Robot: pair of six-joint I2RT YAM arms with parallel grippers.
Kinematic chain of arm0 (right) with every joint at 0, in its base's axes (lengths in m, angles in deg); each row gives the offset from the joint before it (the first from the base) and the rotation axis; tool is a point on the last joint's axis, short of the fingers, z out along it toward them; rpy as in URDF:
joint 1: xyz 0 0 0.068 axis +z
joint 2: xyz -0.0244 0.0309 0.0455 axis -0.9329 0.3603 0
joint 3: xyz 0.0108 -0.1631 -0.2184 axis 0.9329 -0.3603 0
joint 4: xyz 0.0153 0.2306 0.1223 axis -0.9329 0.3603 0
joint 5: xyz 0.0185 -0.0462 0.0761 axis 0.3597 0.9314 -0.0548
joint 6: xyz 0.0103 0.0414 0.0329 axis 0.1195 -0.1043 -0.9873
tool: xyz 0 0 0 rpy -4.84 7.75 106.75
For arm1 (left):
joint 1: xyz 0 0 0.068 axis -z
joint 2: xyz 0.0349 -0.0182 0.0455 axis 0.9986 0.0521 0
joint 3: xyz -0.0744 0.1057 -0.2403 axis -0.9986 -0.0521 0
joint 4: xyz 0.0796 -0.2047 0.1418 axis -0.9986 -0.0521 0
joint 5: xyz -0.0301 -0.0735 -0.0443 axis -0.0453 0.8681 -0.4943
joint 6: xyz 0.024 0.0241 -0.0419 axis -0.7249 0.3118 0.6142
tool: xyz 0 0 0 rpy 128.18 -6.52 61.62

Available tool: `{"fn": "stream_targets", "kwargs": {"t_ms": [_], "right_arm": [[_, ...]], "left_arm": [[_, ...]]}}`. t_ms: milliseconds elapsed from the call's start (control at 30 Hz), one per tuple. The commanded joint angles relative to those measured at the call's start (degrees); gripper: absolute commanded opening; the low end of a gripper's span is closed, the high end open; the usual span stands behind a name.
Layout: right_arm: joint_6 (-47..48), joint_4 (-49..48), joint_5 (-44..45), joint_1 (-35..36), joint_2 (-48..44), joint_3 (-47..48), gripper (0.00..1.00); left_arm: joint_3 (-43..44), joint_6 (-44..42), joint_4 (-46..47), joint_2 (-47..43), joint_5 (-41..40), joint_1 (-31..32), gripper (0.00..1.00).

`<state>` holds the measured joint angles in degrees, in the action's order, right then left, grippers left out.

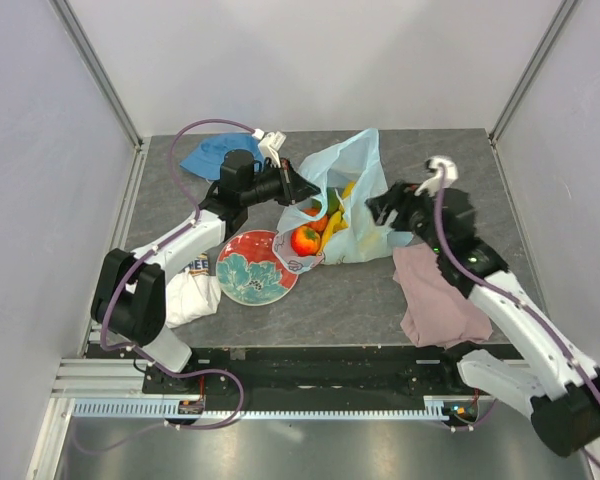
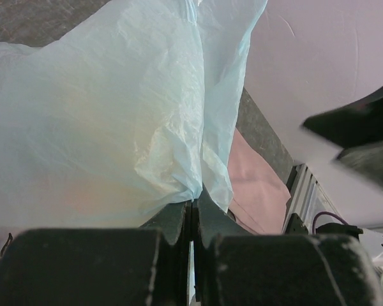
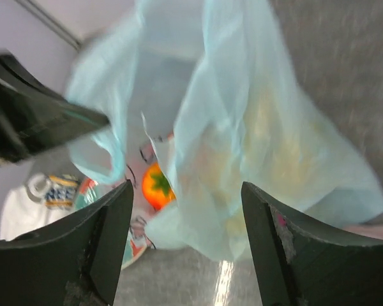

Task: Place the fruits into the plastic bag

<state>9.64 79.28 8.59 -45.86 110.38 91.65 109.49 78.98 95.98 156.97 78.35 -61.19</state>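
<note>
Film of the thin light-blue printed plastic bag (image 2: pixel 115 115) sat clamped between the closed fingers of the left gripper (image 2: pixel 191 210), a detail only the left wrist view gave. The right wrist view showed the right gripper (image 3: pixel 185 190) with jaws apart and holding nothing, facing the bag's side, with a round orange-red fruit (image 3: pixel 157 187) at the bag's mouth. From above, yellow bananas (image 1: pixel 332 228) lay in that mouth too, near a red-rimmed floral plate (image 1: pixel 242 285).

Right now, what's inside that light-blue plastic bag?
The plastic bag shows an orange-red fruit and yellow bananas at its open mouth. Whatever lies deeper is covered by its cloudy film.
</note>
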Motion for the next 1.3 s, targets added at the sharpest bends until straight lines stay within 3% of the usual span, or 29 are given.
{"fn": "stream_targets", "kwargs": {"t_ms": [0,233,467,567,600,667,833,1000,1067,1200,1267], "right_arm": [[-4.6,-1.6,6.5,8.8,6.3,-1.5,0.76],[-8.1,0.7,19.3,19.4,15.7,2.0,0.75],[-12.0,3.1,31.9,22.9,23.8,3.7,0.7],[-11.4,3.0,34.4,22.8,26.7,4.4,0.48],[-11.0,3.0,34.3,22.7,26.9,5.3,0.24],[-8.1,2.8,33.5,22.3,26.1,6.7,0.0],[2.2,2.9,26.1,13.8,20.3,17.1,0.0],[11.2,3.4,6.2,0.4,17.8,29.4,0.0],[13.1,5.2,4.3,-1.1,18.0,31.6,0.0],[13.5,5.9,2.4,-5.5,16.8,25.4,0.05],[11.2,5.5,2.9,-7.1,16.6,18.5,0.19]], "left_arm": [[-0.4,0.2,0.8,-1.5,-0.9,-0.2,0.02],[-0.4,-2.2,-2.3,-1.9,-1.8,-0.2,0.02],[-0.5,-2.7,-2.7,-2.4,-1.7,-0.2,0.02],[-0.5,-2.9,-3.0,-2.8,-2.3,-0.2,0.02],[-0.4,-3.0,-3.3,-2.7,-2.4,-0.3,0.01],[0.9,-3.0,-4.0,-2.7,-2.8,-0.6,0.02],[11.1,-0.5,-6.0,-3.0,-2.5,-3.1,0.02],[23.4,-0.5,-9.9,-1.6,-0.6,-6.3,0.02],[24.3,0.8,-9.4,-1.5,0.0,-7.7,0.02],[20.1,3.1,-5.9,-2.6,3.3,-8.3,0.01],[17.1,6.1,-1.9,-2.6,5.6,-8.3,0.02]]}}
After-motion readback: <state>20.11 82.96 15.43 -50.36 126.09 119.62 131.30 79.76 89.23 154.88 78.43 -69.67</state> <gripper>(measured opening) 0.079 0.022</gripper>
